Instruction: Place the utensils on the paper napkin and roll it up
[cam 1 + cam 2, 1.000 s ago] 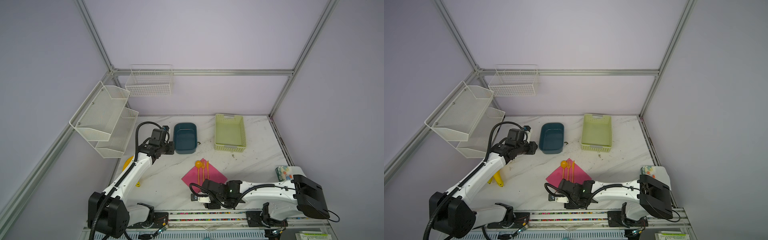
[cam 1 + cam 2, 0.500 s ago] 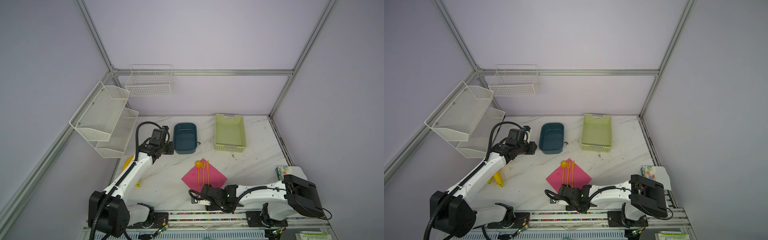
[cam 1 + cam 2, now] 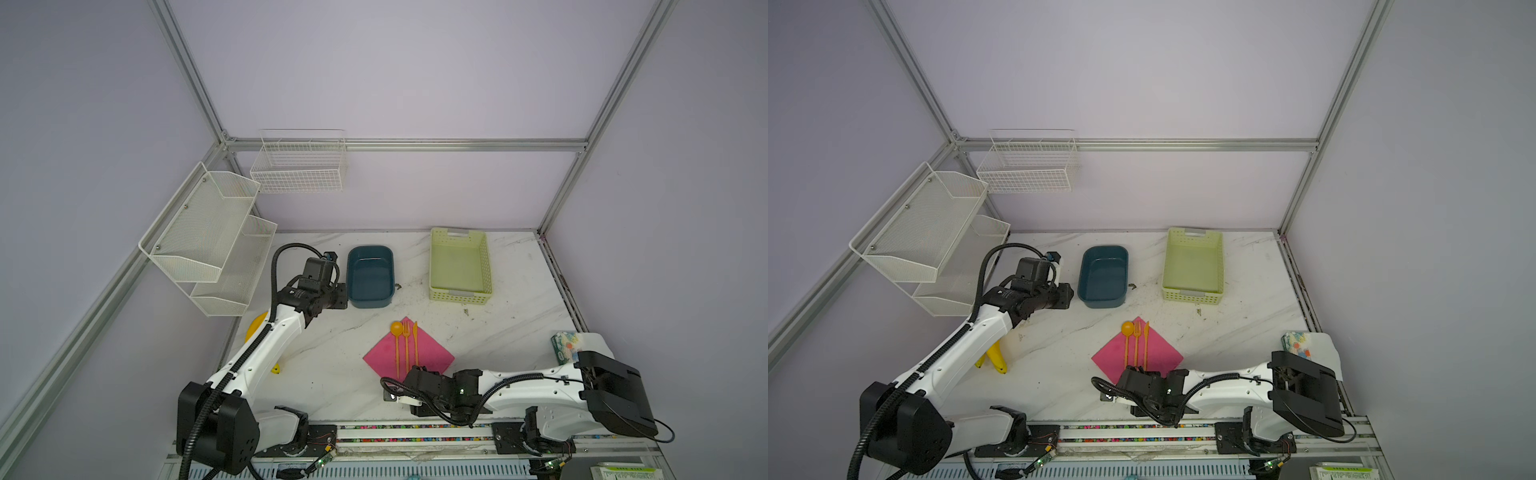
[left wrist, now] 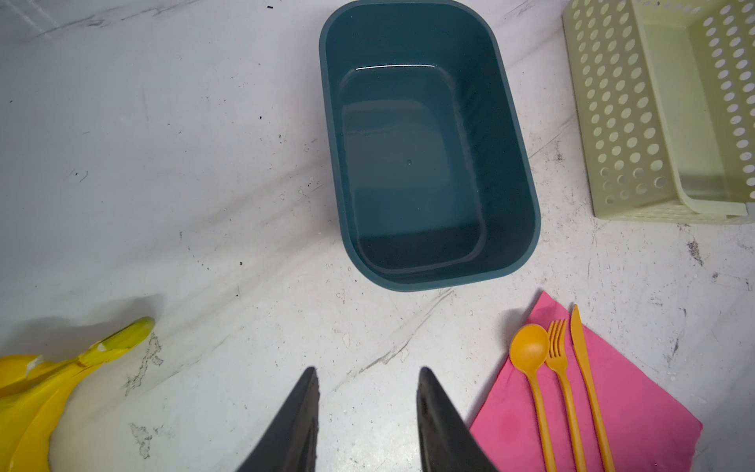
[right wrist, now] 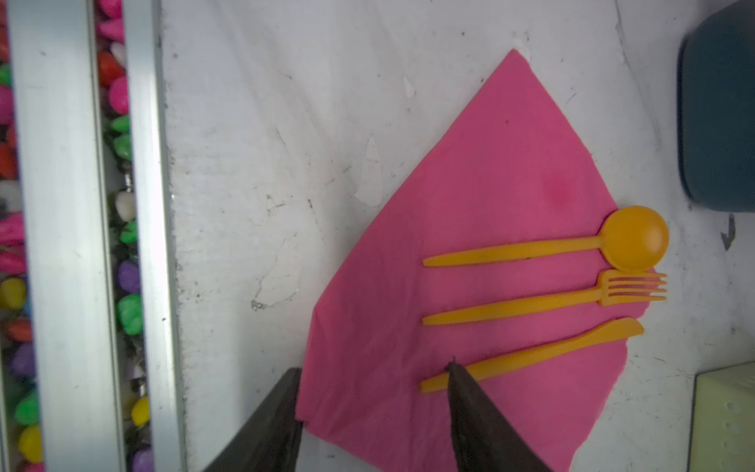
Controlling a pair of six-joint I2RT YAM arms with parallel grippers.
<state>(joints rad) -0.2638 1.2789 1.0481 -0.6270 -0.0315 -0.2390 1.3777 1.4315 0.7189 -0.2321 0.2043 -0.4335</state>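
The pink paper napkin (image 3: 432,358) (image 3: 1160,355) (image 5: 470,196) lies flat as a diamond at the table's front middle. On it lie the orange utensils side by side: spoon (image 3: 397,328) (image 5: 635,239), fork (image 3: 406,345) (image 5: 531,304) and knife (image 3: 415,345) (image 5: 531,355), heads toward the back. My right gripper (image 5: 372,370) (image 3: 411,374) is open and straddles the napkin's near corner. One finger is beside the paper's edge, the other over the knife's handle end. My left gripper (image 4: 367,370) (image 3: 338,297) is open and empty above bare table by the blue tub.
A blue tub (image 3: 370,303) (image 4: 527,229) and a pale green perforated basket (image 3: 486,266) stand behind the napkin. A yellow banana (image 3: 996,357) (image 4: 41,388) lies at the left. A patterned tissue packet (image 3: 565,345) is at the right edge. The front rail (image 5: 61,245) runs close behind my right gripper.
My right arm has shifted slightly at the napkin's near corner. The left arm, napkin and utensils have not moved.
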